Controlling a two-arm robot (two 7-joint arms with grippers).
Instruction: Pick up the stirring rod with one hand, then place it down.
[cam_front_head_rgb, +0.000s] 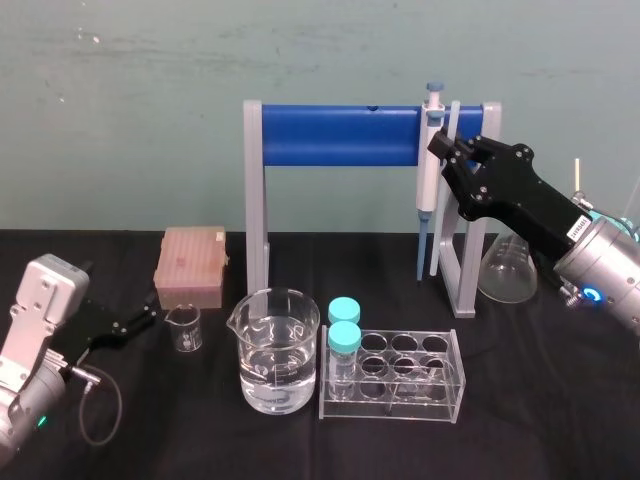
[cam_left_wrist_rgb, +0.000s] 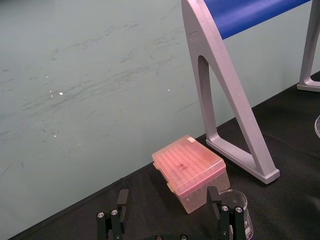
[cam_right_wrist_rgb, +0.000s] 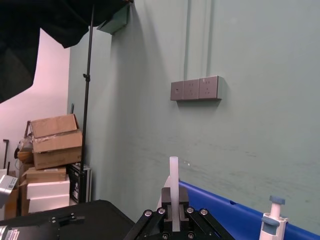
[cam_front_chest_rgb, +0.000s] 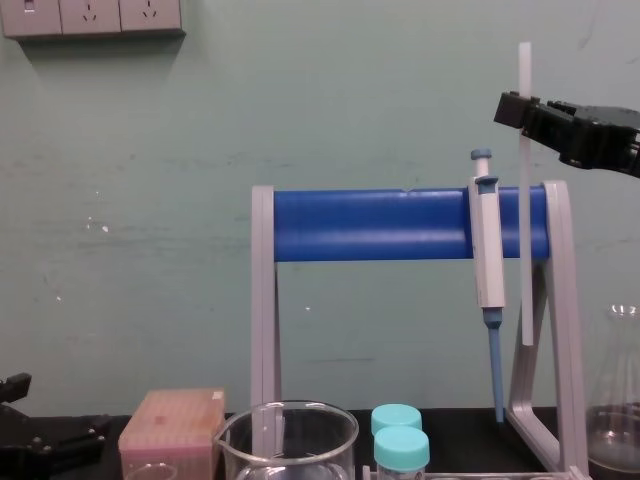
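The stirring rod (cam_front_head_rgb: 445, 190) is a thin translucent-white stick hanging nearly upright in front of the blue rack's right end, its lower tip well above the table. My right gripper (cam_front_head_rgb: 452, 152) is shut on the stirring rod (cam_front_chest_rgb: 524, 200) near its upper part, seen from the side in the chest view as the right gripper (cam_front_chest_rgb: 522, 110). In the right wrist view the rod (cam_right_wrist_rgb: 173, 182) rises from between the black fingers (cam_right_wrist_rgb: 184, 202). The grey-and-blue pipette (cam_front_head_rgb: 430, 165) hangs on the rack just left of the rod. My left gripper (cam_left_wrist_rgb: 167, 220) rests open and empty low at the table's left.
The blue-barred grey rack (cam_front_head_rgb: 340, 135) stands at the back. In front are a water-filled beaker (cam_front_head_rgb: 275, 350) and a clear tube rack (cam_front_head_rgb: 395, 375) with two teal-capped tubes (cam_front_head_rgb: 343, 335). A pink box (cam_front_head_rgb: 192, 265) and small beaker (cam_front_head_rgb: 183, 328) sit left; a flask (cam_front_head_rgb: 508, 270) stands right.
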